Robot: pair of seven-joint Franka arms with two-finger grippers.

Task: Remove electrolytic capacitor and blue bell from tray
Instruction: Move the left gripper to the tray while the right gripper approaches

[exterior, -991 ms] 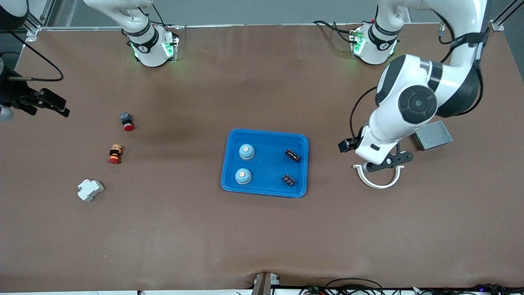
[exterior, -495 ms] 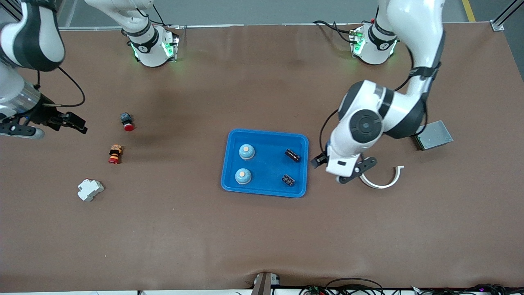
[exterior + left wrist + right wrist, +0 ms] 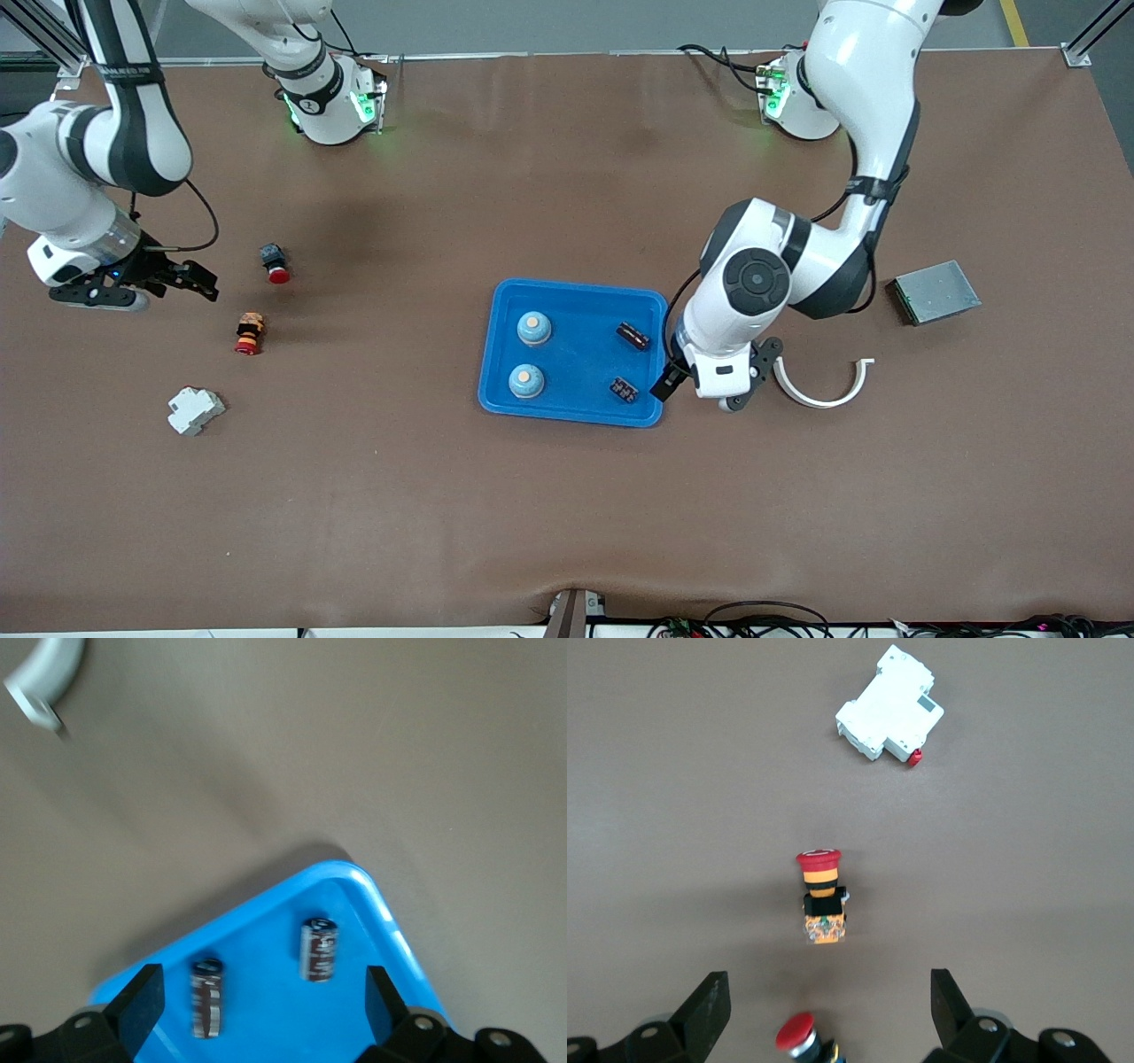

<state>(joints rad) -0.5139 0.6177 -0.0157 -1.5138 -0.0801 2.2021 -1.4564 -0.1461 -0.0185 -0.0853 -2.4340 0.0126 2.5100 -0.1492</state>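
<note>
the left pincer (image 3: 700,390), wide open and empty, has swung in over the tray (image 3: 576,409) edge beside the two capacitors (image 3: 319,949), ready to descend, while the right pincer (image 3: 146,285), also open and empty, has moved in well apart from the tray.

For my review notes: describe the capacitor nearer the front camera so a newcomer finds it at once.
Start at the blue tray mid-table. Two blue bells sit toward the right arm's end and two dark capacitors toward the left arm's end. The one meant lies lower in the front view than the other capacitor, close to the tray's corner.
</note>
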